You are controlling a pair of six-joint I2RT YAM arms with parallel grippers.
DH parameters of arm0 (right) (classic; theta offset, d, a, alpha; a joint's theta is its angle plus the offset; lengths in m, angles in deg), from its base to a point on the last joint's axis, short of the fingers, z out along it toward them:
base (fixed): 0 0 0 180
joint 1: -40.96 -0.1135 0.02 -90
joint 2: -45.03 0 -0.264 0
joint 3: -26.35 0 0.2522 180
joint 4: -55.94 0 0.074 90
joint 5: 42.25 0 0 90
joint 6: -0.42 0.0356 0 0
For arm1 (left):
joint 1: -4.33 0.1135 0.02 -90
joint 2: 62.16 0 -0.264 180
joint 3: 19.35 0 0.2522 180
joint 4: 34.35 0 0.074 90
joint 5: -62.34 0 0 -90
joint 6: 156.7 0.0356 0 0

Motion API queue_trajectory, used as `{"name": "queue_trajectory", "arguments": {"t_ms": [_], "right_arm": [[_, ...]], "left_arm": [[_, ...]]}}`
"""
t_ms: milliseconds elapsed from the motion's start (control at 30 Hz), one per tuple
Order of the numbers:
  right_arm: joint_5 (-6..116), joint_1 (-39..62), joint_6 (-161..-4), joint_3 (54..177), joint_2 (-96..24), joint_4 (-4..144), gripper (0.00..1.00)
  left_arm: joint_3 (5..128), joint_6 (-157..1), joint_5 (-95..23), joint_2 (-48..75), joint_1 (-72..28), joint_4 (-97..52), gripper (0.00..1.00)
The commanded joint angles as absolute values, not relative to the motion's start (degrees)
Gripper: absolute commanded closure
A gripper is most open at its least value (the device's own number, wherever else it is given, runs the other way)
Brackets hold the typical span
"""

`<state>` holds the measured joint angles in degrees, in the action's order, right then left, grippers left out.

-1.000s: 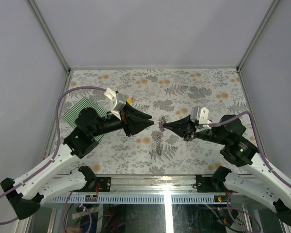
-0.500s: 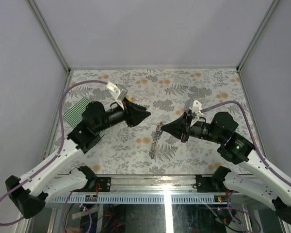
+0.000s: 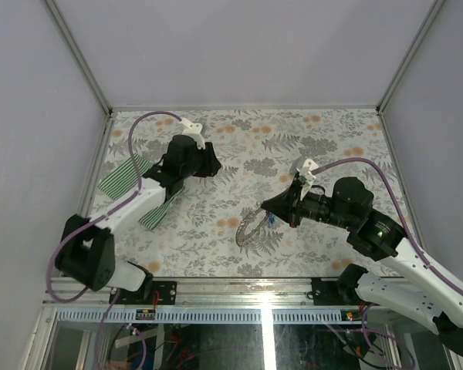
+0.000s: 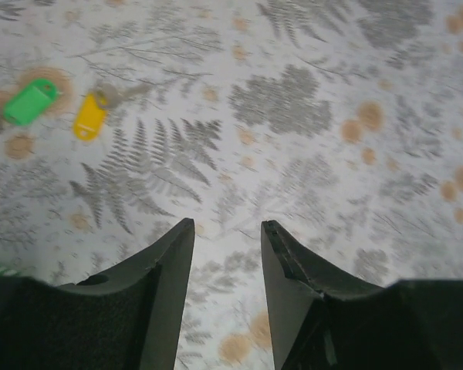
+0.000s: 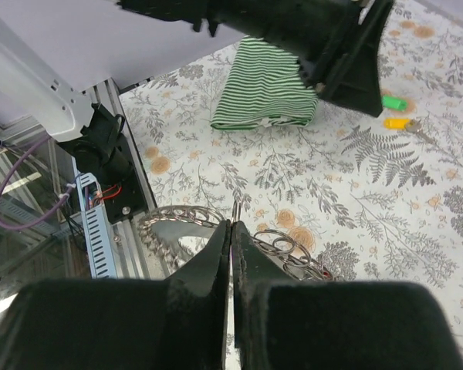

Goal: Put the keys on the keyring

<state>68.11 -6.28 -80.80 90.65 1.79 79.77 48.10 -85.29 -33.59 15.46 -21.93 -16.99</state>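
Grey keyring [image 5: 177, 212] pinched in R tool [image 5: 231, 227], partly hidden behind it; L tool [image 4: 228, 227] narrow-gapped, empty

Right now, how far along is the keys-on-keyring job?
Done: nothing clearly threaded on the keyring; coloured specks beside it are too small to read. In hand: right gripper is shut on it. To do: green key and yellow key lie loose on the table ahead of the open, empty left gripper, both unthreaded.

Green key [image 4: 31, 102] and yellow key [image 4: 89, 118], tiny, plastic-headed, lying flat just beside each other, yellow one's metal blade showing. Thin grey chain keyring [image 3: 249, 229], curled in 1 loop, well apart from both, caught at closed tips of right gripper [image 5: 231, 227].
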Motion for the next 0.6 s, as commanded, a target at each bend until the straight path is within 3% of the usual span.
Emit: {"name": "queue_trajectory", "arguments": {"t_ms": [0, 300, 567], "right_arm": [[66.8, -6.5, -78.8, 93.3, 2.1, 77.1, 1.00], [67.5, -6.6, -76.9, 92.6, 1.8, 77.9, 1.00], [68.0, -6.6, -76.4, 92.8, 1.6, 78.2, 1.00]], "left_arm": [[55.7, -81.6, -27.8, 25.2, -18.8, -19.7, 0.58], [70.9, -75.3, -30.8, 45.4, -15.5, -15.4, 0.58], [80.4, -72.5, -31.7, 54.6, -13.9, -10.7, 0.60]]}}
